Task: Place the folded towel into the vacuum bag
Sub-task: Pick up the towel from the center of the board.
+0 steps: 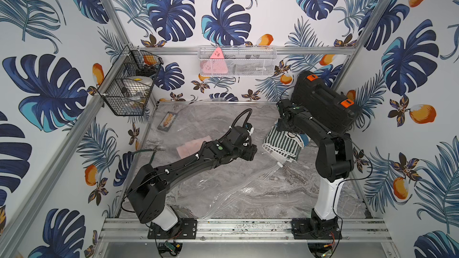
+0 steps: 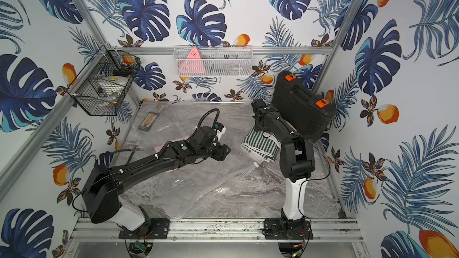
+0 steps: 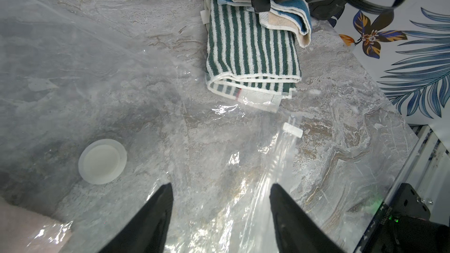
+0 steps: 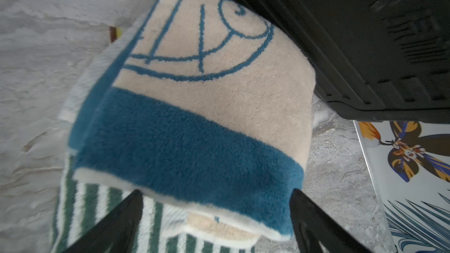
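With both the left pincer (image 3: 220, 215) and right pincer (image 4: 214, 217) released, the right should clamp the blue-and-cream towel (image 4: 194, 108) deeply across its folded edge before carrying it to the vacuum bag (image 3: 121, 93).

No legible text anywhere. Tiny print on a black arm part (image 3: 384, 216) in the left wrist view is too blurred to read.

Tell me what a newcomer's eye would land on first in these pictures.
First, the stack of folded towels at the right side of the marble table: a green-and-white striped towel with a blue-and-beige towel on top, the open right gripper poised over it. Next, the crinkly vacuum bag spread across the middle, its round white valve disc ahead of the open left gripper.
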{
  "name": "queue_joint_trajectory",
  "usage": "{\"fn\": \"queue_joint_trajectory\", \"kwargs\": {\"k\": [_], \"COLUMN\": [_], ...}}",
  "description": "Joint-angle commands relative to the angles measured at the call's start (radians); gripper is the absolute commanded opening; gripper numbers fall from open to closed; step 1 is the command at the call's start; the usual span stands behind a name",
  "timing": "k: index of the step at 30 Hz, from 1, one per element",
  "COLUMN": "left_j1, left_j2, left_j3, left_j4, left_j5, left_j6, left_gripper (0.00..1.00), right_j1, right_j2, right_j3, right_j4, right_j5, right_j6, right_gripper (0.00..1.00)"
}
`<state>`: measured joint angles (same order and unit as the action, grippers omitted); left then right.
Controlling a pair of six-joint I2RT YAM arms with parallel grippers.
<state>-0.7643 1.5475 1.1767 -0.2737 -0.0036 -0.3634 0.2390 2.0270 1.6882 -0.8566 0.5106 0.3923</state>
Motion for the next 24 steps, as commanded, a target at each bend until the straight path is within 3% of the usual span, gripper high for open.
{"fn": "queue_joint_trajectory", "kwargs": {"k": [1,5,8,13,15,24], "left_j1": [0.000,0.000,0.000,0.000,0.000,0.002], "left_j2": [-0.025,-0.028,-0.029,-0.058,-0.062,-0.081], "left_j3": [-0.029,-0.049,-0.045,-0.071,-0.073,-0.083], "left_j4": [0.006,0.015,0.001,0.007,0.000,0.004], "left_j5": [-0.003,-0.002,-0.003,-0.016,-0.018,-0.021], "left_j6": [0.022,0.020,0.020,0.017,0.018,0.018], "left_gripper": [0.68,0.68,0.68,0.68,0.68,0.68], "right_j1": [-0.027,-0.055,-0.071,-0.072,-0.072,-0.064], "right_j2": [0.014,0.007,0.007,-0.116,-0.168,-0.303], "right_j3": [-0.033,-0.110,-0.124,-0.153,-0.154,-0.153], "right_j4": [0.001,0.071,0.078,0.101,0.096,0.065], "right_j5": [-0.091,-0.214,-0.270,-0.245,-0.237,-0.253], "right_j6": [0.020,0.037,0.047,0.066,0.079,0.065], "right_gripper": [0.90,0.74,0.48,0.19,0.14,0.11]}}
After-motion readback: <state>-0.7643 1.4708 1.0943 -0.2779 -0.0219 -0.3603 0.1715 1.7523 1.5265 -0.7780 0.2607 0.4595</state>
